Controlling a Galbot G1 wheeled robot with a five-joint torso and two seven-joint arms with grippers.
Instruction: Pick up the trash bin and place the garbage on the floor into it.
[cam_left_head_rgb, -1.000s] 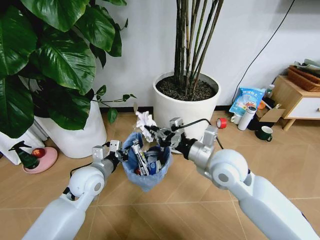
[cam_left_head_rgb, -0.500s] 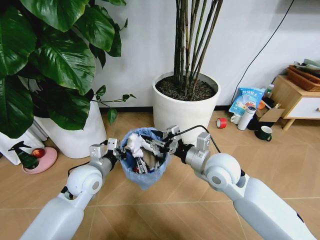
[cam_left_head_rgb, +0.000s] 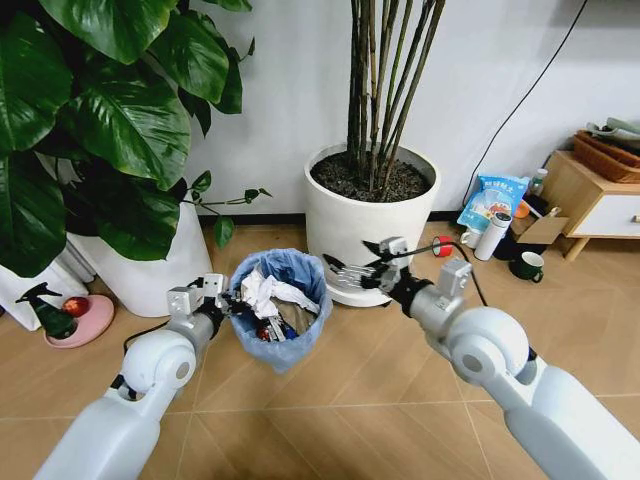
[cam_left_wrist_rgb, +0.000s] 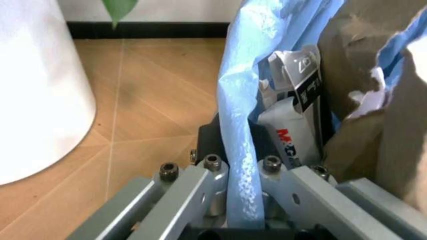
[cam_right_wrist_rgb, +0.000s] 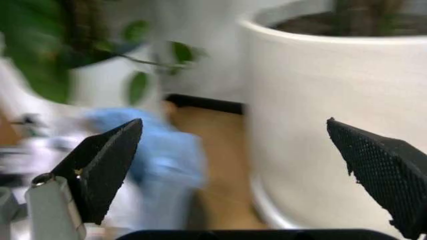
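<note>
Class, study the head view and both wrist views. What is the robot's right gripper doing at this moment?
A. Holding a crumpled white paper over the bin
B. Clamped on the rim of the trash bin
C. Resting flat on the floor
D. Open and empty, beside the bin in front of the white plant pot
D: the right gripper has its jaws spread with nothing between them, beside the trash bin, while the left gripper grips the bin's rim.

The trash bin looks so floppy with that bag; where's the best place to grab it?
Probably the rim, where the left gripper already pinches the trash bin, one finger outside, one inside, over the folded blue bag. The thin upright wall fits between fingers; the round body looks too wide to clasp. Come from the open floor side.
</note>
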